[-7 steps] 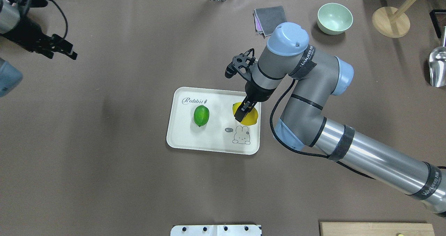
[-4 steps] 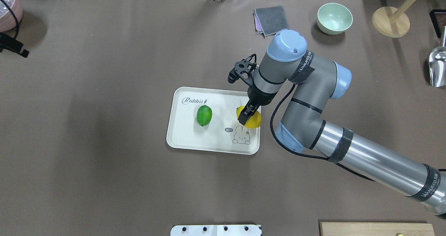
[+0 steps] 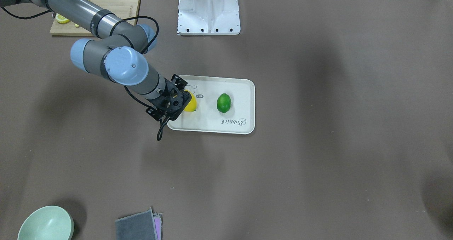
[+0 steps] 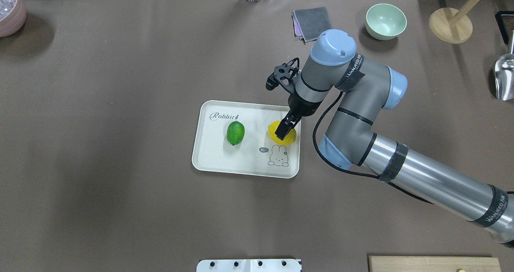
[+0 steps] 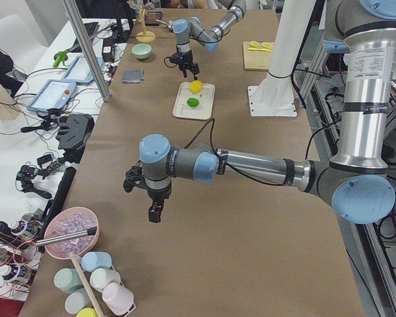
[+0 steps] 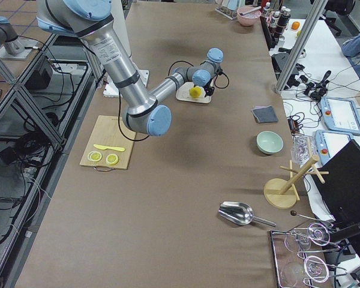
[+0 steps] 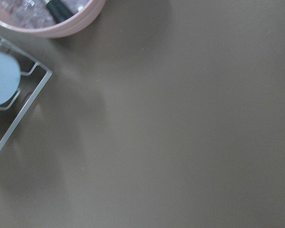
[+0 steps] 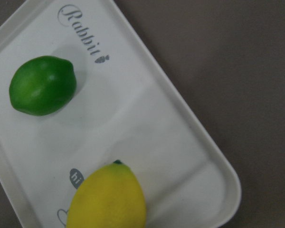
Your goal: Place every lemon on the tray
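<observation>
The cream tray [image 4: 209,163] lies mid-table and also shows in the front view [image 3: 240,91] and the right wrist view [image 8: 180,142]. The green lemon [image 4: 235,132] rests on its left half [image 3: 223,103] [image 8: 42,85]. My right gripper [image 4: 282,131] points down over the tray's right half. It is open above the yellow lemon [image 4: 290,137], low over the tray beside the rabbit drawing [image 8: 107,197] [image 3: 191,105]. My left gripper [image 5: 155,212] shows only in the exterior left view, over bare table. I cannot tell whether it is open or shut.
A green bowl [image 4: 386,20], a grey cloth [image 4: 312,22], a wooden stand [image 4: 449,25] and a metal scoop [image 4: 505,77] sit at the far right. A cutting board [image 3: 95,11] holds lemon slices. A pink bowl [image 4: 10,9] stands far left.
My left arm has pulled out of the overhead view to the left. My right gripper and the yellow lemon stayed at the tray's right half, and the gripper opened wider.
</observation>
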`<control>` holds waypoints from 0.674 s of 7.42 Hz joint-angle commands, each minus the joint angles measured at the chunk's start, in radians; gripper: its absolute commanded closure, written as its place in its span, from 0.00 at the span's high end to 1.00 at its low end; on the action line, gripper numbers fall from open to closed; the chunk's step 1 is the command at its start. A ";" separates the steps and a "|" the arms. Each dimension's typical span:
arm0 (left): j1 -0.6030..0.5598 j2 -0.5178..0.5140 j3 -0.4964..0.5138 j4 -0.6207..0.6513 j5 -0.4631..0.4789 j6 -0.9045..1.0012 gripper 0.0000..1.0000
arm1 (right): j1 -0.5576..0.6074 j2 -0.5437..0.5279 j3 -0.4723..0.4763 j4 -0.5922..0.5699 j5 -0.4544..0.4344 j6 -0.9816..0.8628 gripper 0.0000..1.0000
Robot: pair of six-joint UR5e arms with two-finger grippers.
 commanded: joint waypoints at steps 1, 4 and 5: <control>-0.024 0.026 0.011 0.012 -0.008 -0.007 0.98 | 0.113 -0.021 0.005 -0.002 0.087 0.002 0.99; -0.038 0.034 0.055 0.014 -0.052 -0.061 0.98 | 0.258 -0.116 0.027 -0.021 0.122 0.002 0.99; -0.039 0.035 0.060 0.002 -0.048 -0.085 0.98 | 0.321 -0.159 0.025 -0.037 0.101 0.002 0.99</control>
